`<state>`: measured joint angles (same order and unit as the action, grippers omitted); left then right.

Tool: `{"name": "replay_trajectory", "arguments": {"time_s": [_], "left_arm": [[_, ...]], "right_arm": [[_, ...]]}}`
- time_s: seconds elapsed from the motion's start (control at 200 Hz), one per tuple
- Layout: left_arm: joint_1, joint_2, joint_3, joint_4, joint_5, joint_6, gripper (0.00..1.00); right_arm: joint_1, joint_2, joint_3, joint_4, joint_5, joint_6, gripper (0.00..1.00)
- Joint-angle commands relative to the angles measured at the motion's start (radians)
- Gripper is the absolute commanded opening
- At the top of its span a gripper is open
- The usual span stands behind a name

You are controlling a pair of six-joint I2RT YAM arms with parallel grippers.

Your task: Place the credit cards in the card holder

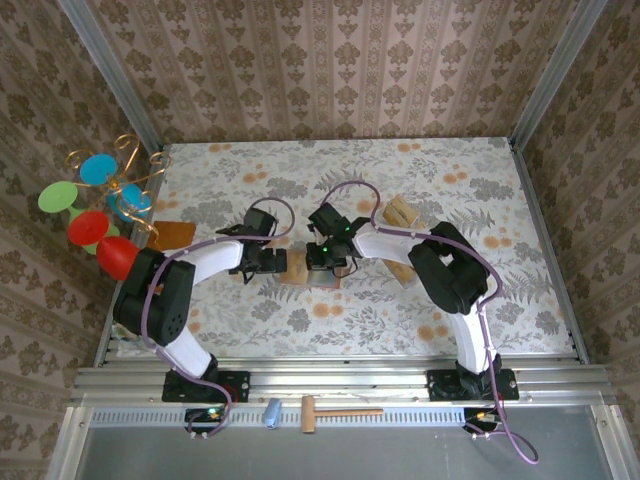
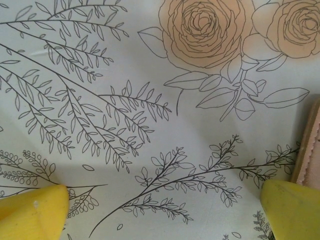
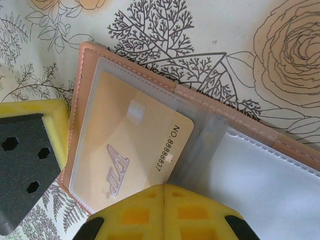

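Observation:
The card holder (image 3: 85, 65) lies open and flat on the flowered cloth, its clear sleeves facing up. One gold credit card (image 3: 135, 145) sits partly inside the left sleeve, a corner still sticking out. My right gripper (image 3: 164, 189) is shut, and its joined tips rest against that card's near edge. A finger (image 3: 30, 150) of my left gripper stands at the holder's left edge. From above, my left gripper (image 1: 262, 260) and right gripper (image 1: 325, 255) flank the card holder (image 1: 297, 268). The left gripper (image 2: 160, 215) is open over bare cloth, the card holder's edge (image 2: 307, 145) beside its right finger. Loose credit cards (image 1: 401, 210) lie to the right.
A flat orange-brown board (image 1: 172, 235) lies at the table's left. A stand of coloured discs (image 1: 95, 200) rises by the left wall. A wooden mallet (image 1: 335, 411) and a blue cylinder (image 1: 272, 412) rest on the front rail. Patterned walls close three sides.

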<state>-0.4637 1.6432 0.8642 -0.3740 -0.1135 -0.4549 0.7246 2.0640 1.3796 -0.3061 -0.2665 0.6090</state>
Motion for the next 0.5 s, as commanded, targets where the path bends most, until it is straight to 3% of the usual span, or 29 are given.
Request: {"name": "replay_trajectory", "arguments": {"time_s": [0.0,0.495], "left_arm": [[-0.024,0.061,-0.035,0.025,0.112,-0.024,0.99],[-0.026,0.048,-0.050,0.031,0.111,-0.031,0.99]], "right_arm": [[0.009,0.031,0.030,-0.022,-0.016,0.018,0.00],[0.018,0.035,0.042,-0.005,-0.038,0.036,0.00]]}}
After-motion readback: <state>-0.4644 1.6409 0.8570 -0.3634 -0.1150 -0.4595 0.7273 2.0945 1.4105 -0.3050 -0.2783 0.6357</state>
